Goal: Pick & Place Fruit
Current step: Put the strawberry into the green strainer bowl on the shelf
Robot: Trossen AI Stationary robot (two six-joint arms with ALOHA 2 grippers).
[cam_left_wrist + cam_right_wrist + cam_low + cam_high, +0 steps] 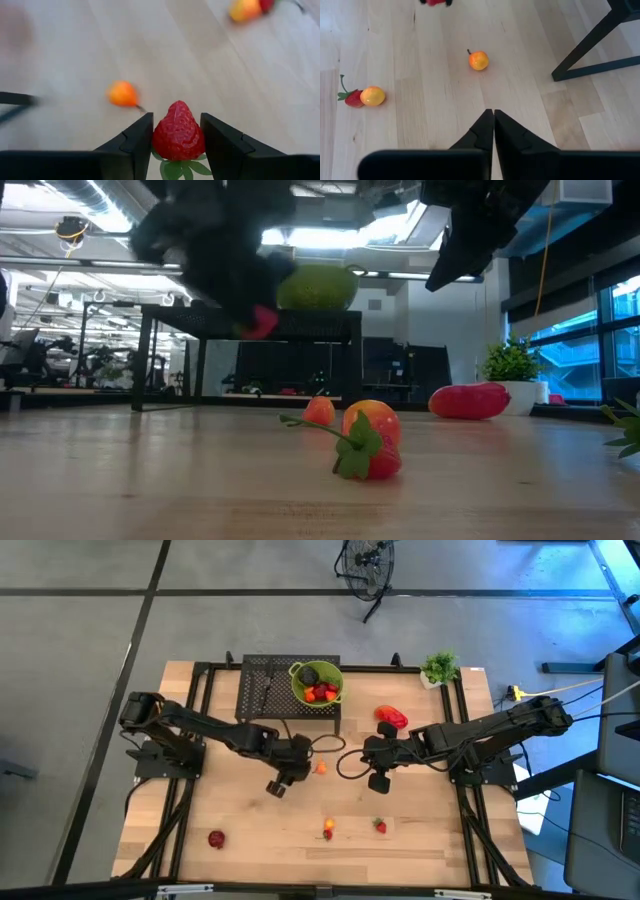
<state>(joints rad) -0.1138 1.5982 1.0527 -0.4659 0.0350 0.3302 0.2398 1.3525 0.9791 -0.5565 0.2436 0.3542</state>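
My left gripper [297, 773] hangs over the table's middle, shut on a red strawberry [178, 132] with green leaves. In the low view it is a dark blur [225, 270] with the red fruit [260, 323] below it. A small orange fruit [320, 768] lies on the table just right of it. My right gripper [493, 117] is shut and empty, held above the table right of that orange fruit [478, 60]. More fruit fills the lime-green bowl [331, 700] on the black rack. My left gripper pinches the strawberry's two sides [157, 137] between its two fingers, slanting down from the table's left. The berry's tip points away from the gripper and its leaves [177, 169] lie toward the palm. The berry is lifted clear of the table.
A glossy red oblong fruit [392, 717] lies right of the rack [262, 690]. Near the front edge lie a red fruit [216, 838], an orange fruit with a strawberry [327, 830] and another strawberry [380, 826]. A potted plant [440, 668] stands at the back right.
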